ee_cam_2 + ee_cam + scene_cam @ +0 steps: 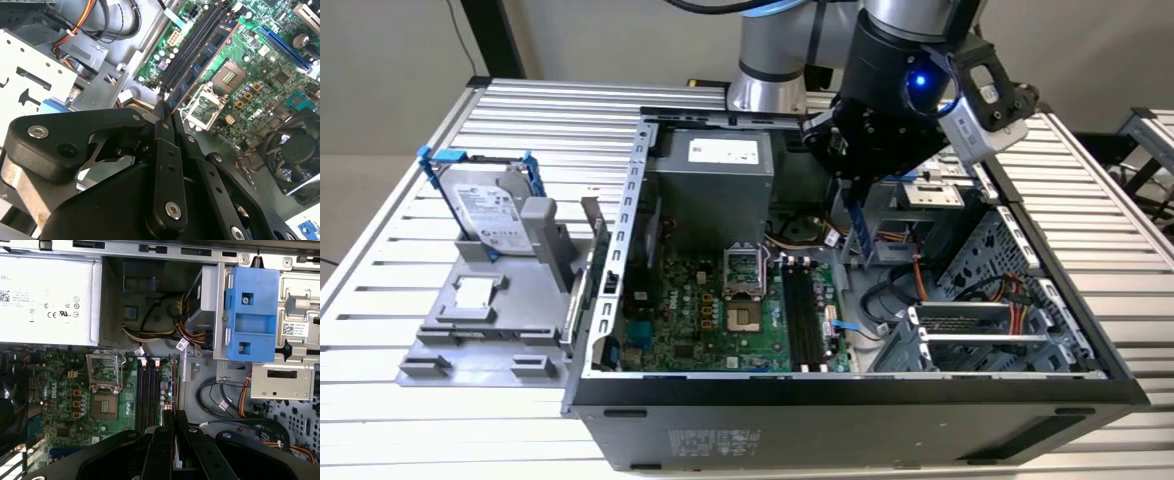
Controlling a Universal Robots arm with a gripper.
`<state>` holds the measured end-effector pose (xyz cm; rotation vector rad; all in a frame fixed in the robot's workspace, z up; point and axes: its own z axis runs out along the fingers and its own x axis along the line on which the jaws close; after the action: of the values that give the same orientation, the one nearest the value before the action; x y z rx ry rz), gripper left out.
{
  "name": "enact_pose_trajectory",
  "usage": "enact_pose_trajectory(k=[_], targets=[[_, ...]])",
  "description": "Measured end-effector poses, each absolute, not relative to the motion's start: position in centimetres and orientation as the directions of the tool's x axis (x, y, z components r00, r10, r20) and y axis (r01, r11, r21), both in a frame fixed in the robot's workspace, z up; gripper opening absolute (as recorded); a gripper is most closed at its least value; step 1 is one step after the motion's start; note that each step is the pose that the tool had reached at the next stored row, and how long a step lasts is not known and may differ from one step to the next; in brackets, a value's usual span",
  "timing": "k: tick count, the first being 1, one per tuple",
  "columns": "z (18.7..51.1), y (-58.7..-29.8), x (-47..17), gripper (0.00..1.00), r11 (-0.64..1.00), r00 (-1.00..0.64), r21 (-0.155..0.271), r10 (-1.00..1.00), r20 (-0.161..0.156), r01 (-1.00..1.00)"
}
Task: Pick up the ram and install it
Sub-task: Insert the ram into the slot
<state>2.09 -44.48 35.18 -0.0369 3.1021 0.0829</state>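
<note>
1. Clearly, the ram (202, 57) hung above the motherboard slots (192, 42), unseated.
2. The end effector (165, 114) was pinching the ram's top end.
3. Beside the slots lay the processor socket (106, 405); well away from them, a hard drive (494, 210) stood in a grey holder (480, 310).

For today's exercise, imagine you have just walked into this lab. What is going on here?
A single robot arm is working over an open computer case. Its end effector is shut on the ram and holds it above the motherboard, running roughly along the long black memory slots. The ram does not look seated in a slot. A hard drive stands on a grey holder outside the case, on the exterior view's left.
</note>
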Motion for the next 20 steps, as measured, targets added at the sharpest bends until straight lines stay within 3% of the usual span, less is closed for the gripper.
enact_pose_trajectory(k=[20], targets=[[33.4,-44.5,2.1,0.0,0.998,-0.999,0.053,-0.023,-0.033,-0.024]])
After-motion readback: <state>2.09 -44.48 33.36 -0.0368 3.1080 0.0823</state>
